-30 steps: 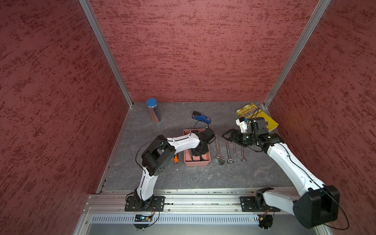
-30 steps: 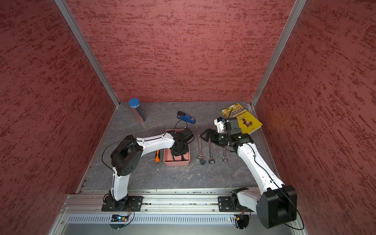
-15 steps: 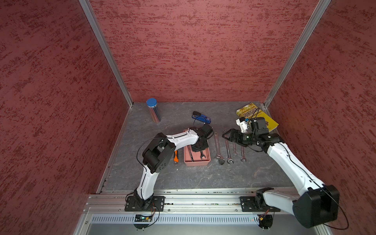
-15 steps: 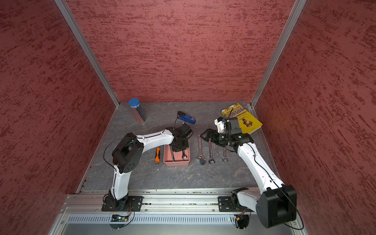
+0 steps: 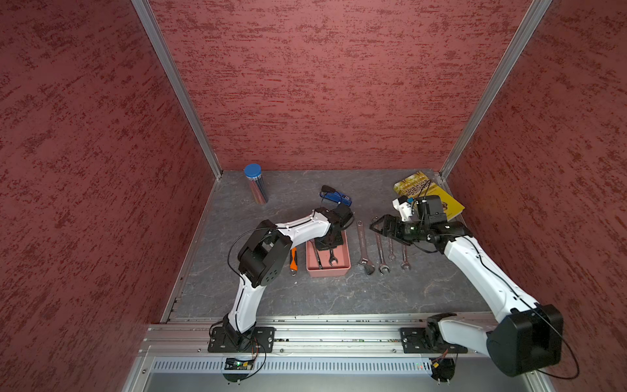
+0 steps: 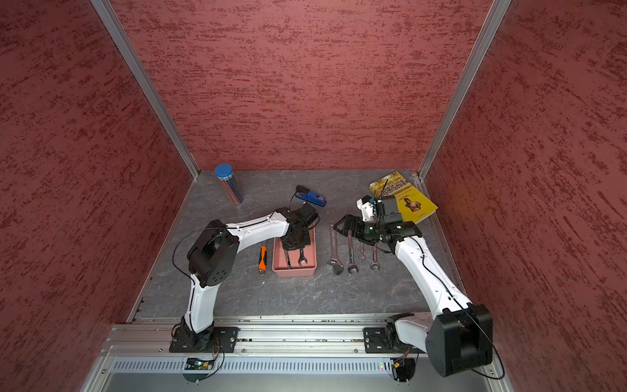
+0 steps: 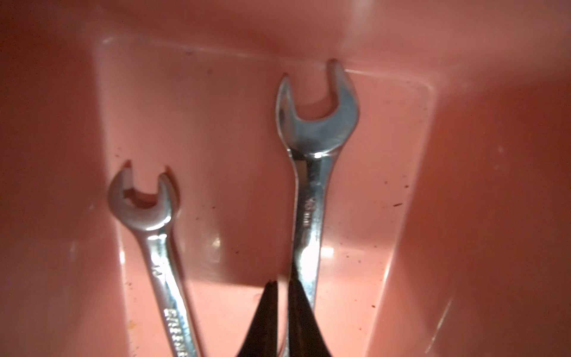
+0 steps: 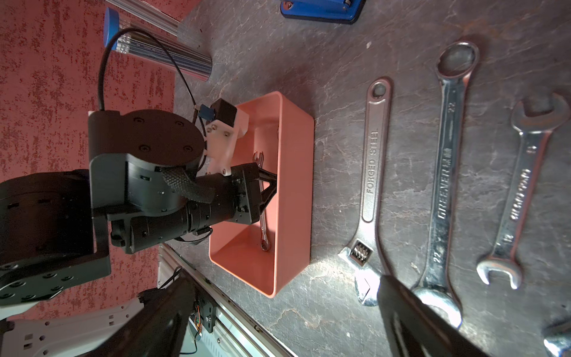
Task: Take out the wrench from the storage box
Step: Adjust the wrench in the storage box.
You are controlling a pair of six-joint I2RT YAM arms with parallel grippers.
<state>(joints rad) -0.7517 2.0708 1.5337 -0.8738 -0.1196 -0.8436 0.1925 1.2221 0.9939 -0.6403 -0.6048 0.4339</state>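
- Red textured walls close in a grey, stone-veined counter (image 5: 305, 298) on three sides.
- Left end effector (image 7: 282, 296) reaches down into the storage box (image 5: 328, 271). Its two dark fingers (image 7: 265, 321) are drawn together on the shank of the larger wrench (image 7: 312, 129).
- That wrench lies inside the box, along the long wall that faces the counter's right edge. Its open head is close to the end wall nearest the back edge.
- A smaller wrench (image 7: 145, 210) lies in the same box, apart from the larger one. Its head points the same way and stops shorter.
- The box sits near the middle of the counter, with its long walls running from the front edge toward the back edge.
- Right end effector (image 5: 377, 226) hangs with its jaws spread wide above the back ends of a row of tools.
- In that row, an adjustable wrench (image 8: 372, 173), a long combination wrench (image 8: 445, 173) and an open-ended spanner (image 8: 522, 191) lie side by side. They are parallel to the box, on its right-edge side and clear of it.
- An orange-handled tool (image 5: 293, 259) lies just beside the box's opposite long wall.
- A blue device (image 5: 336, 197) rests beyond the box, toward the back edge.
- A clear tube with a blue cap (image 5: 256, 185) stands near the back-left corner.
- A yellow book (image 5: 441, 200) lies in the back-right corner, partly covered by the right arm's wrist.
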